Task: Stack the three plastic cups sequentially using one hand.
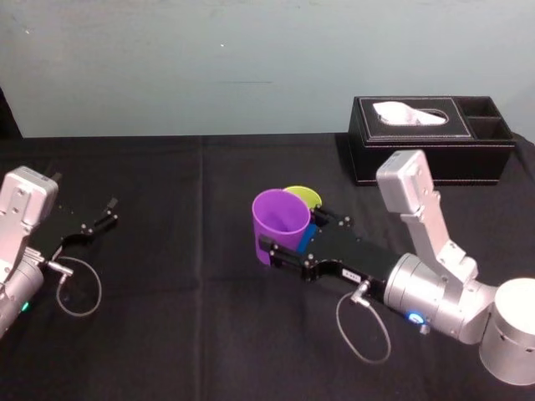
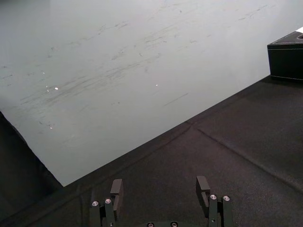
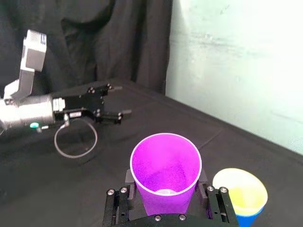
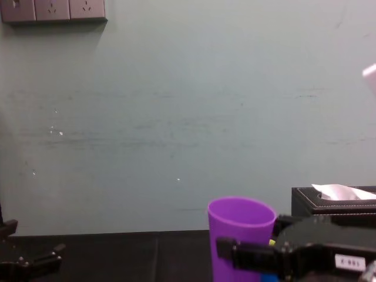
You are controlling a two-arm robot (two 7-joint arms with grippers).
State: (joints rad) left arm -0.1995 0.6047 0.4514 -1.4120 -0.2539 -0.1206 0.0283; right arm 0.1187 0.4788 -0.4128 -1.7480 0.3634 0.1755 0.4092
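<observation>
My right gripper (image 1: 292,230) is shut on the purple cup (image 1: 280,220), which stands upright with one finger on each side; the right wrist view shows this grip (image 3: 165,198) around the purple cup (image 3: 165,172). Just beyond the far finger sits the yellow-green cup (image 1: 303,198), nested inside the blue cup (image 1: 309,235). Both also appear in the right wrist view, the yellow-green cup (image 3: 240,194) sitting in the blue cup (image 3: 246,221). In the chest view the purple cup (image 4: 241,235) has its rim well above a sliver of yellow-green. My left gripper (image 1: 96,219) rests open at the table's left.
A black tissue box (image 1: 430,138) with white tissue stands at the back right, behind my right arm. Black cloth covers the table (image 1: 192,326). A wall runs along the far edge. The left gripper (image 2: 160,185) has bare cloth in front of it.
</observation>
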